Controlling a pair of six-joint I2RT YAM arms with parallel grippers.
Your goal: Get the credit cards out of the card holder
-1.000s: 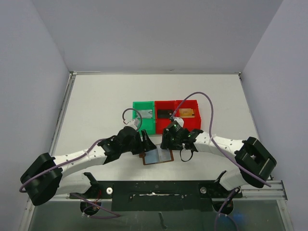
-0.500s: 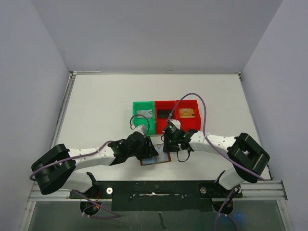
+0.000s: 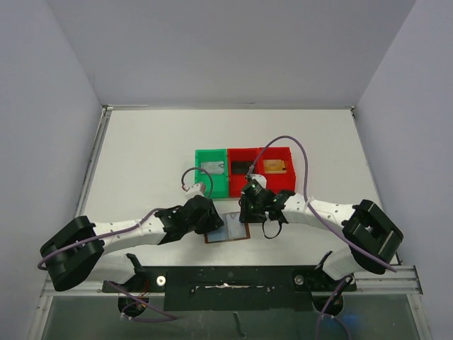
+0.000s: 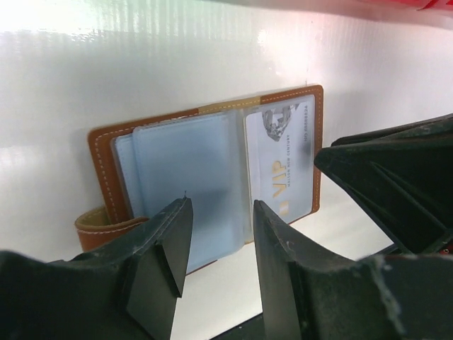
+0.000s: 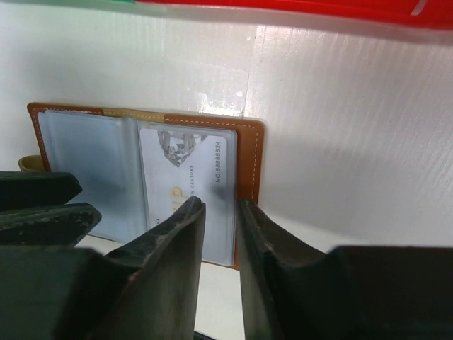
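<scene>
The brown card holder (image 3: 230, 232) lies open on the white table between the two arms. Its left panel is a pale blue sleeve (image 4: 187, 173). Its right pocket holds a grey-white credit card (image 4: 279, 166) marked VIP, also seen in the right wrist view (image 5: 185, 177). My left gripper (image 3: 214, 222) hangs low over the holder's near left edge, jaws apart, nothing between them (image 4: 221, 205). My right gripper (image 3: 248, 214) sits over the near right corner with only a narrow gap (image 5: 219, 204). The card's right edge and the brown rim (image 5: 249, 159) show through that gap.
Just behind the holder stands a green bin (image 3: 211, 172) with a grey item inside, joined to two red bins (image 3: 260, 168) holding a dark item and a tan one. Purple cables loop over both arms. White walls enclose the table.
Both grippers have narrowed their jaws, the right one most. The left arm has dropped lower and drawn in over the holder's near left edge; the right gripper has shifted only slightly.
</scene>
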